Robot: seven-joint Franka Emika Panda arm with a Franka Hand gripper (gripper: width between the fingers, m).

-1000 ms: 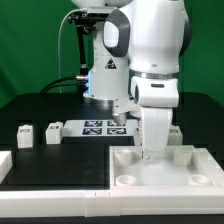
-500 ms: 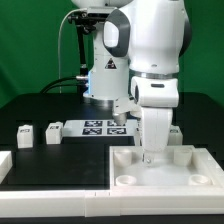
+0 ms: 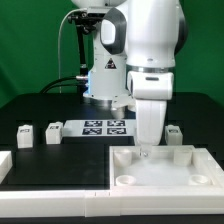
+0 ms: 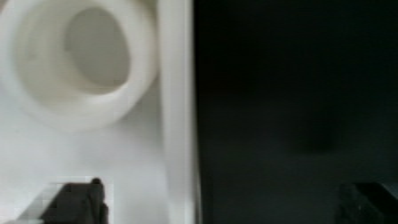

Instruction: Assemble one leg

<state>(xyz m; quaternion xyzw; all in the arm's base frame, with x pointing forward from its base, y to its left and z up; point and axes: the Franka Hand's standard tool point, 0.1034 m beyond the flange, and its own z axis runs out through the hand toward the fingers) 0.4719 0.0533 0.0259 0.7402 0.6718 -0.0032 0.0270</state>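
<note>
Three small white legs with marker tags stand on the black table: two at the exterior view's left [image 3: 23, 133] [image 3: 52, 131] and one at the right [image 3: 173, 131]. The large white table piece [image 3: 165, 172] with round corner sockets lies at the front. My gripper [image 3: 145, 151] hangs over its far edge, open and empty. In the wrist view the gripper [image 4: 222, 205] straddles the edge of the table piece [image 4: 54, 150]. One dark fingertip [image 4: 75, 202] is over the white surface and the other is over the black table. A round socket [image 4: 80, 60] lies ahead.
The marker board [image 3: 105, 126] lies behind the table piece, near the robot's base. A white block [image 3: 5, 163] sits at the exterior view's left front edge. A low white strip [image 3: 55, 205] runs along the front.
The arm has shifted a little toward the exterior view's left. The leg at the right, partly covered before, now shows fully. The gripper stays empty.
</note>
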